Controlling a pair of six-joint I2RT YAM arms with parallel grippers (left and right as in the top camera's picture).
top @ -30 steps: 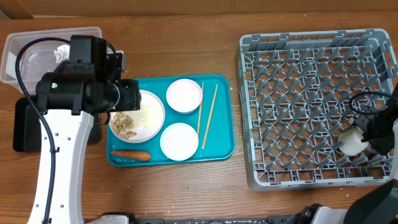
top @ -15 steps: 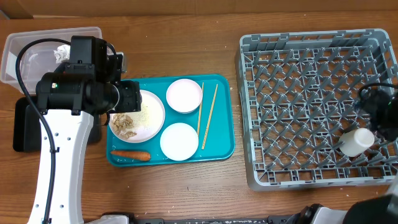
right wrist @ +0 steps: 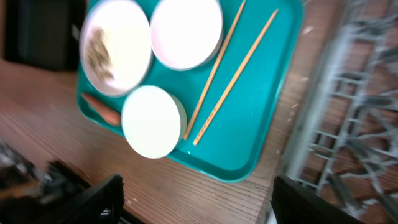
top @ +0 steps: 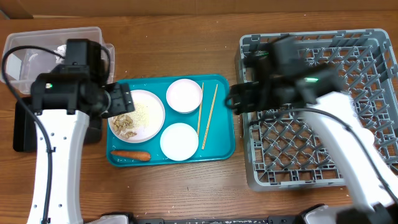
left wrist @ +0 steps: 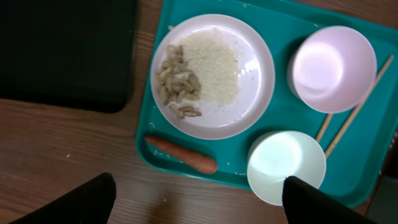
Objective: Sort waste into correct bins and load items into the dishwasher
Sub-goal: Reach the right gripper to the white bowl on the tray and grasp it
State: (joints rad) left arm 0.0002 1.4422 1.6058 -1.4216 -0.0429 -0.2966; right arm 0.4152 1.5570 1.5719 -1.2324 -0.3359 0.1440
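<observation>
since the right gripper (top: 231, 99) sits at the left wall of the grey dish rack (top: 367, 68), facing the teal tray (top: 221, 148), the step in hand looks like a reach for the next item to load, probably the chopsticks (top: 208, 115) on the tray side nearest it. to do it well: come down over both sticks near their middle with the jaws set across them, stay clear of the upper bowl (top: 184, 95) and lower bowl (top: 179, 141), and lift high before swinging over the rack wall. the left gripper (top: 121, 102) hovers at the plate's left edge, so keep the arms apart. only the overhead shows the clear tub (top: 37, 40) with crumpled paper (top: 60, 48) inside, and it hides both jaws. the left wrist view shows its fingers (left wrist: 81, 202) spread wide and empty, the black tray (left wrist: 62, 50) just beside the teal one, the plate (left wrist: 255, 81), the carrot (left wrist: 183, 155) on the tray below it, and brownish scraps (left wrist: 177, 81) beside rice crumbs (left wrist: 214, 59). the right wrist view shows its fingers (right wrist: 93, 199) spread and empty too, and the sticks lying apart, not parallel.
</observation>
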